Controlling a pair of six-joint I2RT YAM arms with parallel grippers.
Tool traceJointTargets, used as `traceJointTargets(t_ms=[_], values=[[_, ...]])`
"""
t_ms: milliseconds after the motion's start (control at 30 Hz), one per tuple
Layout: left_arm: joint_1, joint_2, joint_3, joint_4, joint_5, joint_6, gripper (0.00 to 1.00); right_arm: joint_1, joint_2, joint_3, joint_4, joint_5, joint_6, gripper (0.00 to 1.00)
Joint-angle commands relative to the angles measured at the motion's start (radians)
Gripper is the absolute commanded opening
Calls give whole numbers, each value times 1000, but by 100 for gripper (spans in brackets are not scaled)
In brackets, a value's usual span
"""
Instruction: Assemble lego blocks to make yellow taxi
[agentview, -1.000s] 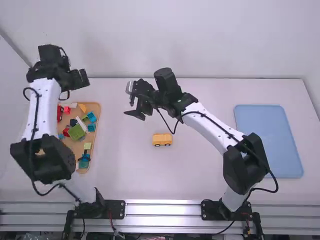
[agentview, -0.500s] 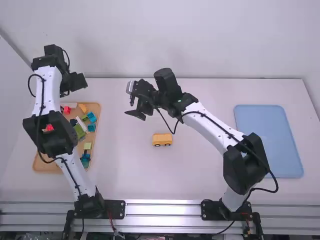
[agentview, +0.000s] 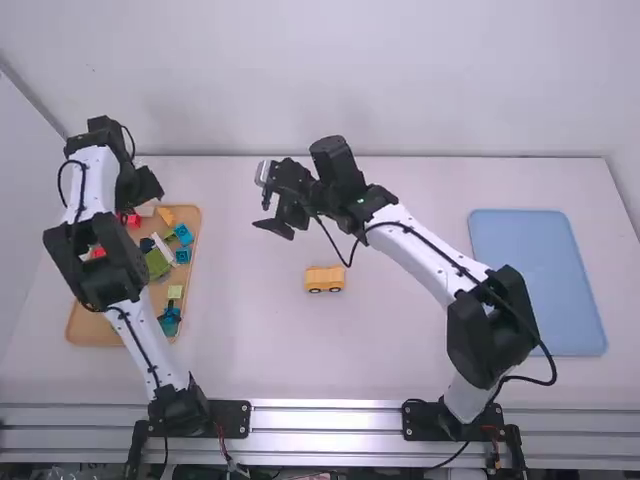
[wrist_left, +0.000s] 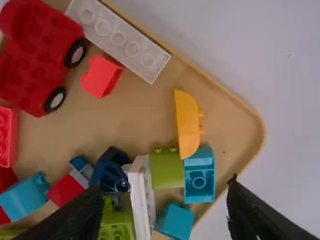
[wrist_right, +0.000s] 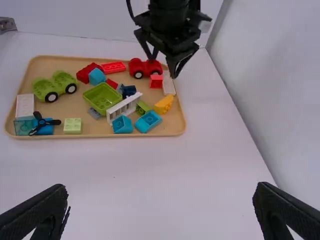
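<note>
The left gripper is above the far end of the shallow tan tray, fingers apart; in there lies a rounded orange-yellow plastic block, beside a hollow turquoise one. The right gripper, fingers apart as well, is above the white counter. The small yellow plastic car with black wheels sits on the counter, between the tray and the flat blue rectangular mat

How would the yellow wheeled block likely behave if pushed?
The yellow wheeled block would probably roll if pushed lengthwise, as dark wheels show along its near side. It should stay stiff, looking like hard plastic. Its long, low body makes tipping seem unlikely.
</note>
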Motion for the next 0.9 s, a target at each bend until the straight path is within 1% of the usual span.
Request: traceJointTargets(t_ms=[0, 67, 133, 200, 300, 600, 667, 733, 800, 867], values=[[-8, 13, -54, 18, 12, -5, 61, -4, -23, 26, -4, -3, 6, 99], [-8, 13, -93, 46, 12, -9, 61, -3, -23, 26, -7, -3, 7, 99], [-8, 13, -125, 66, 11, -17, 58, -4, -23, 26, -8, -3, 6, 99], [-8, 13, -165, 103, 11, -23, 51, -4, -23, 26, -14, -3, 6, 99], [-8, 13, -210, 150, 21, -24, 49, -3, -23, 26, -16, -3, 7, 99], [-8, 13, -319, 313, 22, -39, 50, -6, -23, 26, -22, -2, 6, 99], [-8, 13, -331, 339, 53, -32, 49, -6, -23, 26, -22, -3, 6, 99], [-8, 13, -356, 396, 136, 8, 49, -4, -23, 26, -22, -3, 6, 99], [-8, 13, -370, 426, 166, 23, 47, -3, -23, 26, -22, -2, 6, 99], [-8, 13, -382, 444, 167, 19, 47, -6, -23, 26, -23, -2, 6, 99]])
